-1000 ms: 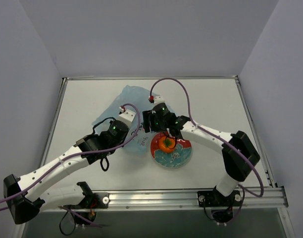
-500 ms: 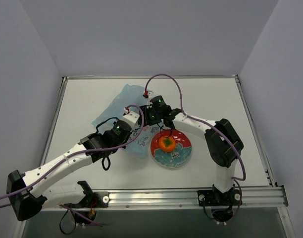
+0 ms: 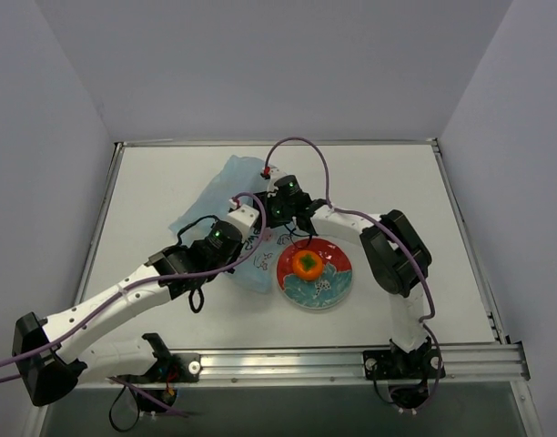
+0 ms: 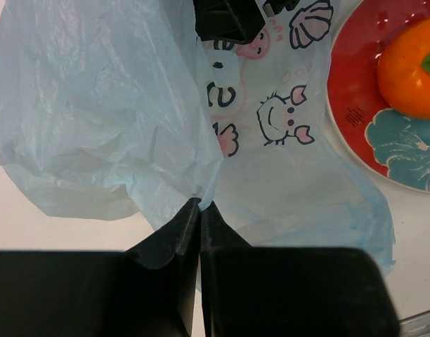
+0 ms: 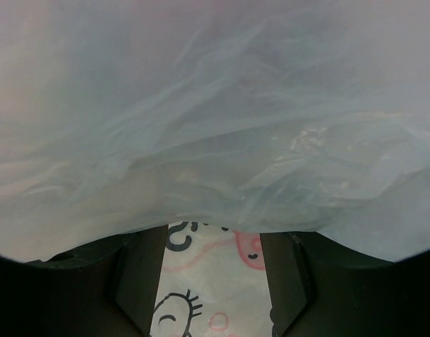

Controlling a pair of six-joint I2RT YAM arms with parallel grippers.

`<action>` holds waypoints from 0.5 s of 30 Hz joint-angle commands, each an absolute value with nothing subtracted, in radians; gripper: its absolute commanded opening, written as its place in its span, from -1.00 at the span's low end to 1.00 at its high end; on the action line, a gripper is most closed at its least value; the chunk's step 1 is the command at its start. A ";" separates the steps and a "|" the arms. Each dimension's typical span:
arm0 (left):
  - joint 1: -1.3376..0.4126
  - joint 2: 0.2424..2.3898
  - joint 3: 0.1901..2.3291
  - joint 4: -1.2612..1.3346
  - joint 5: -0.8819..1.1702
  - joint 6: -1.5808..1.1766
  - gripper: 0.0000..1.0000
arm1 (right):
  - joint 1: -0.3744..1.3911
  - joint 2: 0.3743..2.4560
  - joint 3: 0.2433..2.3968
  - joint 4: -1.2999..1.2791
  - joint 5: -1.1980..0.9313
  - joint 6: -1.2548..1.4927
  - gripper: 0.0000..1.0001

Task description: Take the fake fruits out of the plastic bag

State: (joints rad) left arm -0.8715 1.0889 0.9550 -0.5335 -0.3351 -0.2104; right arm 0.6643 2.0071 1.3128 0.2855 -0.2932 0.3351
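Two arms meet over the plastic bag [image 3: 226,187], which lies crumpled left of the table's [image 3: 397,182] middle and reaches toward the far edge. Look at the left gripper [image 4: 200,205]: fingers pressed together, clamped on a fold of the bag's thin blue film. Over to the right gripper [image 5: 213,242]: fingers spread apart, the film draped across their tips, printed cartoon motifs showing between them. And the orange fruit [image 3: 307,265], green top up, sits outside the bag on the red plate [image 3: 329,289], just right of the bag and nearer the front edge. The bag's hem lies right beside the plate's rim.
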 commanded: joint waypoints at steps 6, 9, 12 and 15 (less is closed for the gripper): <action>-0.879 1.114 0.983 -0.517 -0.299 -0.198 -0.95 | 0.643 2.045 1.356 0.409 -0.379 0.333 -0.03; -0.879 1.118 0.985 -0.515 -0.295 -0.195 -0.95 | 0.641 2.051 1.350 0.457 -0.416 0.339 -0.06; -0.879 1.123 0.988 -0.520 -0.296 -0.195 -0.95 | 0.641 2.069 1.367 0.469 -0.437 0.344 -0.10; -0.879 1.124 0.988 -0.520 -0.299 -0.195 -0.95 | 0.641 2.086 1.371 0.488 -0.454 0.353 -0.28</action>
